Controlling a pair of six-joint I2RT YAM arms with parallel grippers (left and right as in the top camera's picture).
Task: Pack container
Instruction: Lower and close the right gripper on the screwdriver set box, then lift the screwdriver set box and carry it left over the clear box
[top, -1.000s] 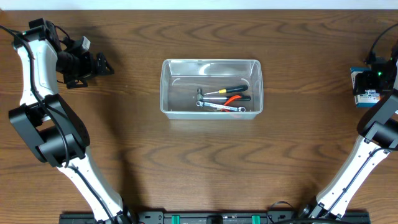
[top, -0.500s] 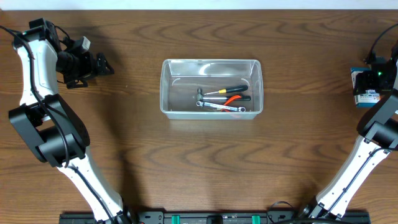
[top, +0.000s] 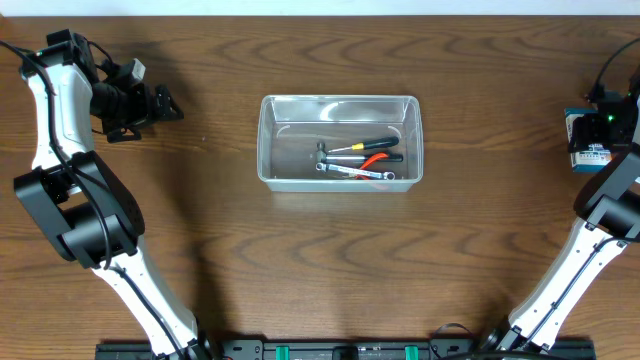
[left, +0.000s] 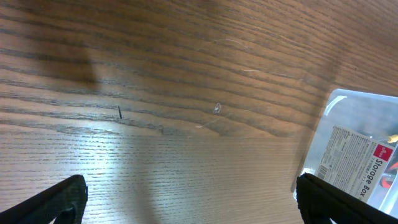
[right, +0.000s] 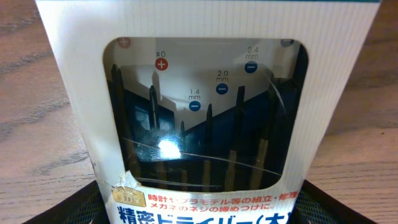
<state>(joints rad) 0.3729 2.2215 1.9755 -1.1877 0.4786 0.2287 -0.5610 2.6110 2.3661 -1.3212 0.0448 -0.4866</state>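
The clear plastic container (top: 266, 140) stands mid-table with a few hand tools (top: 360, 158) inside: black-, yellow- and orange-handled ones and a silver wrench. Its labelled corner (left: 356, 155) shows at the right of the left wrist view. My left gripper (top: 165, 105) hovers far left of it, open over bare wood (left: 193, 199). My right gripper (top: 592, 135) is at the table's far right edge, over a blue-and-white screwdriver-set box (top: 590, 150). That box (right: 205, 93) fills the right wrist view between the fingers (right: 93, 208). It hides their inner faces, so contact is unclear.
The brown wooden tabletop (top: 330, 260) stretches around the container. A small dark mark (left: 119, 112) lies on the wood under the left arm. Both arm bases stand at the front edge, left (top: 150, 300) and right (top: 550, 300).
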